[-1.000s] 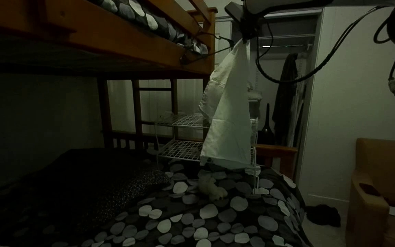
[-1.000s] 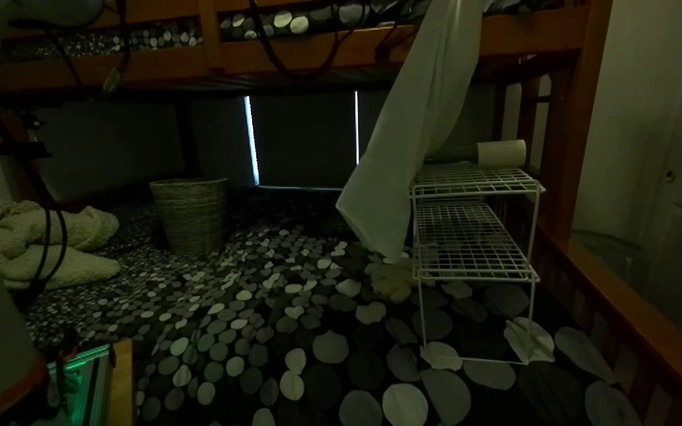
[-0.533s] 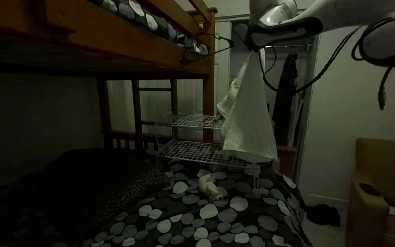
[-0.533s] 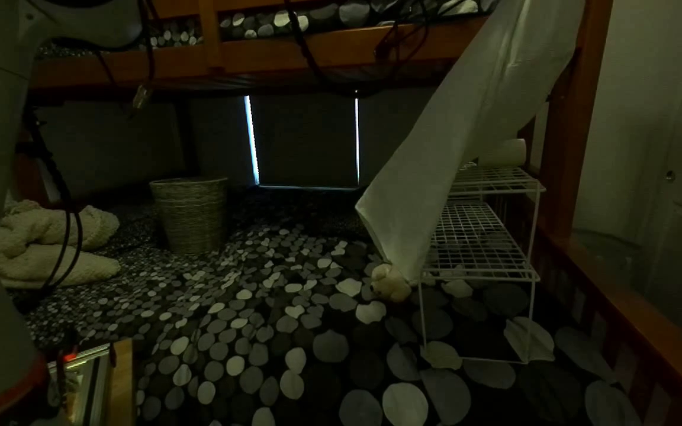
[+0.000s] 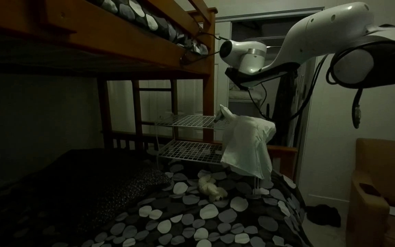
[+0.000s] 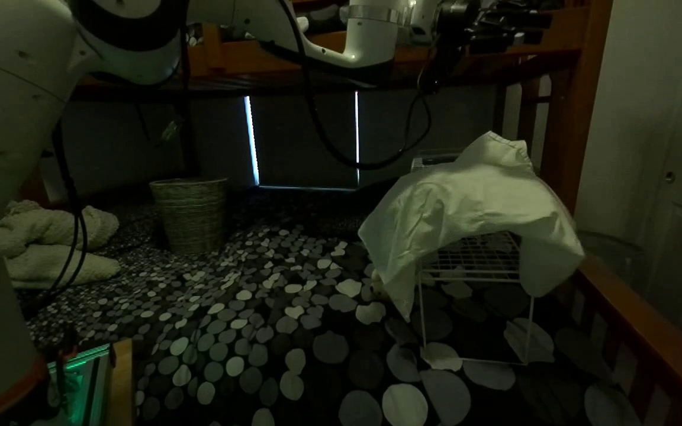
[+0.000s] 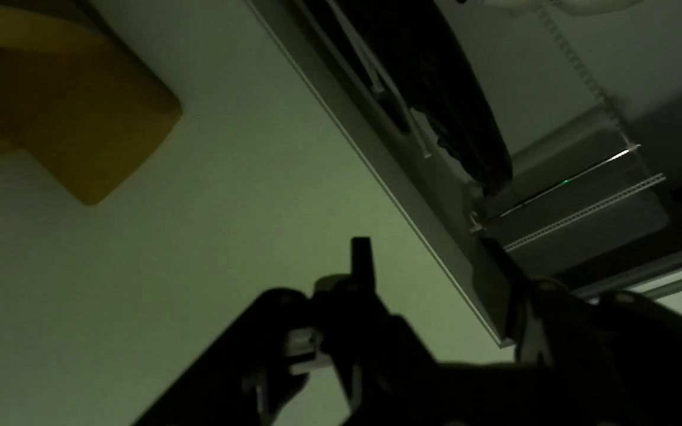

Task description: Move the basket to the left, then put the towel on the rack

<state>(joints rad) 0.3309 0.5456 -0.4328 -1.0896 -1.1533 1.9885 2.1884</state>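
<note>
The pale towel (image 6: 477, 195) lies draped over the top of the white wire rack (image 6: 471, 277), its ends hanging down on two sides and one corner raised. It also shows in an exterior view (image 5: 247, 144), over the right end of the rack (image 5: 190, 151). My gripper (image 6: 533, 29) is above the towel and apart from it. In the wrist view my gripper (image 7: 425, 248) is open, with nothing between its fingers, facing the wall and closet. The woven basket (image 6: 190, 216) stands upright on the bed, left of the rack. The rack's top shelf is mostly hidden under the towel.
A small teddy bear (image 5: 211, 188) lies on the bed by the rack. The upper bunk's wooden rail (image 6: 293, 66) runs close behind the arm. A cream blanket (image 6: 57, 242) lies left of the basket. A dark pillow (image 5: 115, 185) and an orange armchair (image 5: 372, 192) also show.
The towel, which hung from my gripper, is let go and now drapes over the rack. The gripper has come into view, turned away from the towel. The basket has not moved.
</note>
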